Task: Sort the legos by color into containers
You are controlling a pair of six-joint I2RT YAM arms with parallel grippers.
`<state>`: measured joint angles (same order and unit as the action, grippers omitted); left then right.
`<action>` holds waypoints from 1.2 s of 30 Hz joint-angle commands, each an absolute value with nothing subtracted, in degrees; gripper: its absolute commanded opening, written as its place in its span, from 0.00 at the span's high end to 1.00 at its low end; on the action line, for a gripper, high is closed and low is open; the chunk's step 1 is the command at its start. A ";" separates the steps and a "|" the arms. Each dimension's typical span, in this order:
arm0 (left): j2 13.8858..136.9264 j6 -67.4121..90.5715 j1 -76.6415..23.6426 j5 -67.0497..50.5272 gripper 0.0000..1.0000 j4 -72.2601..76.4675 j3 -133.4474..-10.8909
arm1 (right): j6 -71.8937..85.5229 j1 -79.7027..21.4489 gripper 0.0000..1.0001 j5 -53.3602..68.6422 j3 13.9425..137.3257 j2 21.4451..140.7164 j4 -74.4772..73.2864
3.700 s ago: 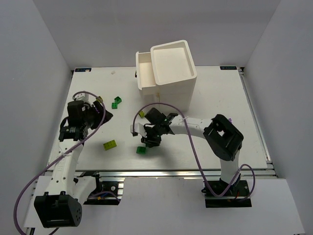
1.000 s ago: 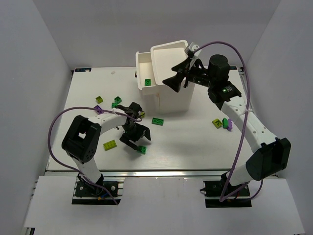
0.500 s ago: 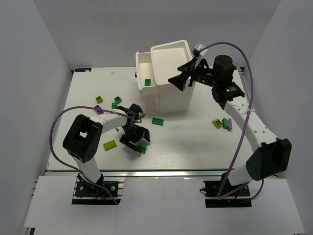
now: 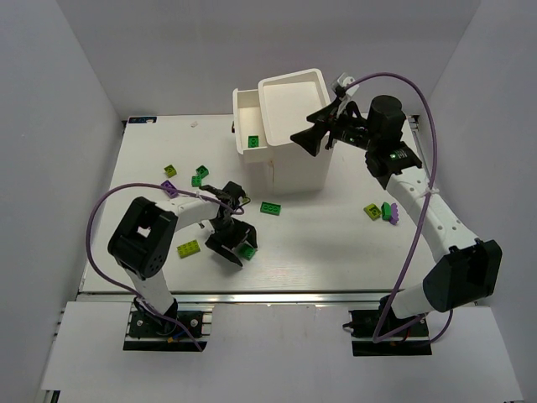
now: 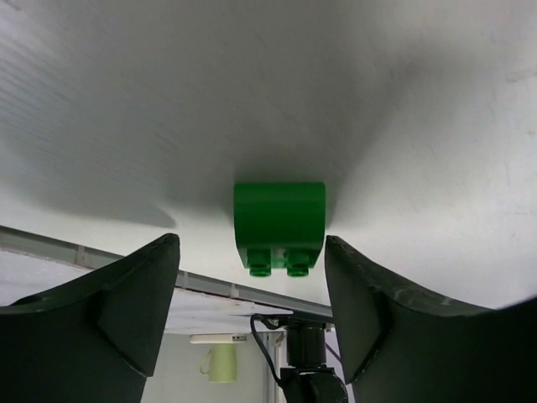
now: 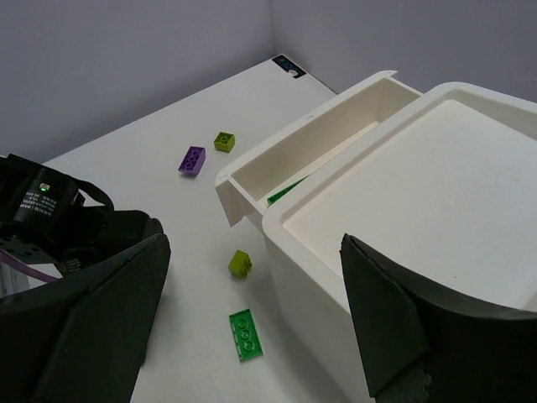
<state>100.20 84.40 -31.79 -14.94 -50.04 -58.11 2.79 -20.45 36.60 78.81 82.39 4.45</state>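
Note:
A dark green lego (image 5: pixel 279 222) lies on the table between the fingers of my left gripper (image 5: pixel 252 245), which is open and straddles it with a gap on each side. In the top view that gripper (image 4: pixel 233 243) sits low at the table's front with the brick (image 4: pixel 247 251) by its right finger. My right gripper (image 4: pixel 315 138) hangs open and empty over the white cabinet (image 4: pixel 298 105). The cabinet's top drawer (image 4: pixel 248 117) is pulled out with a green brick (image 4: pixel 253 141) inside. In the right wrist view the drawer (image 6: pixel 277 155) is ahead of the open gripper (image 6: pixel 252 252).
Loose legos lie around: lime (image 4: pixel 170 170), green (image 4: pixel 202 172), purple (image 4: pixel 168 188), lime (image 4: pixel 189 248), a flat green plate (image 4: pixel 270 208). At the right sit lime (image 4: pixel 372 211), green (image 4: pixel 387 210) and purple (image 4: pixel 393 215). A lime brick (image 6: pixel 240 263) lies by the cabinet's front.
My left gripper has settled around the dark green brick and its fingers have spread a little. My right gripper has moved up and over the cabinet.

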 commanded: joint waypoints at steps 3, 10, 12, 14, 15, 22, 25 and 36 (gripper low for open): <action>102.56 82.45 -32.08 -13.27 0.27 -47.73 -57.74 | 1.85 -19.69 0.13 36.91 78.58 79.63 4.92; 101.79 79.64 -32.08 -8.01 0.70 -49.56 -64.57 | -1.56 -19.69 0.16 37.26 77.70 78.49 2.99; 100.03 77.53 -32.08 -4.25 0.81 -51.41 -67.75 | -5.51 -19.69 0.23 38.66 75.51 77.79 1.59; 96.79 73.60 -32.08 -1.51 0.94 -52.47 -73.44 | -9.38 -19.60 0.34 41.73 72.79 75.86 0.36; 95.81 71.74 -32.08 -0.89 0.96 -53.25 -75.56 | -14.02 -19.60 0.47 43.31 69.12 74.98 0.26; 80.97 55.04 -32.08 7.47 1.00 -40.54 -80.43 | -30.49 -19.78 1.00 52.99 54.24 64.87 1.14; 76.47 46.86 -32.08 7.29 1.00 -30.43 -78.84 | -30.15 -19.95 1.00 53.79 54.66 66.00 -1.56; 101.05 27.95 -30.23 8.53 0.99 -23.90 -101.93 | -38.92 -22.06 0.40 52.30 64.50 74.53 -14.75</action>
<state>96.07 34.24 -30.74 6.96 -24.38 -97.91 -33.74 -21.04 51.62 60.23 73.21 -9.45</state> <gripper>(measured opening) 0.470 0.574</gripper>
